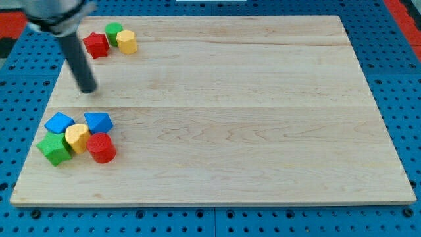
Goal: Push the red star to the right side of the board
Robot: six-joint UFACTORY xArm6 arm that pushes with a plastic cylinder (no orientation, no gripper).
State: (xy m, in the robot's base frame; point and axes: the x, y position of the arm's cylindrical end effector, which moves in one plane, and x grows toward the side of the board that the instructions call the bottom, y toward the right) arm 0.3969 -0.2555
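Right now the rod leans in from the view's top left corner, and my tip (87,90) rests on the wooden board (230,99) at about the ten o'clock part of it. No gripper or hand is fitted, only the straight dark rod, so nothing opens, closes or holds. The tip touches no block.

Up at roughly one o'clock from the tip sits a small cluster of three. The red star (96,45) is the nearest of them to the tip, close by but apart from it. Just beside the star, at its two o'clock, stands the green cylinder (114,32), and the yellow block (126,41), rounded or many-sided as far as can be made out, touches the cylinder at the star's three o'clock. This group lies in the board's upper left corner, well away from the view's right side.

Down at six o'clock from the tip a second cluster of five huddles near the lower left edge. Two blue blocks form its top: one blue block (59,122) towards the view's left and another blue block (99,122) to its right. Between and below them sits a yellow block (77,137). A green block (54,148) lies at its eight o'clock, and a red cylinder (101,147) at its four o'clock, all packed closely together.

Around the board runs a blue perforated table (395,79).
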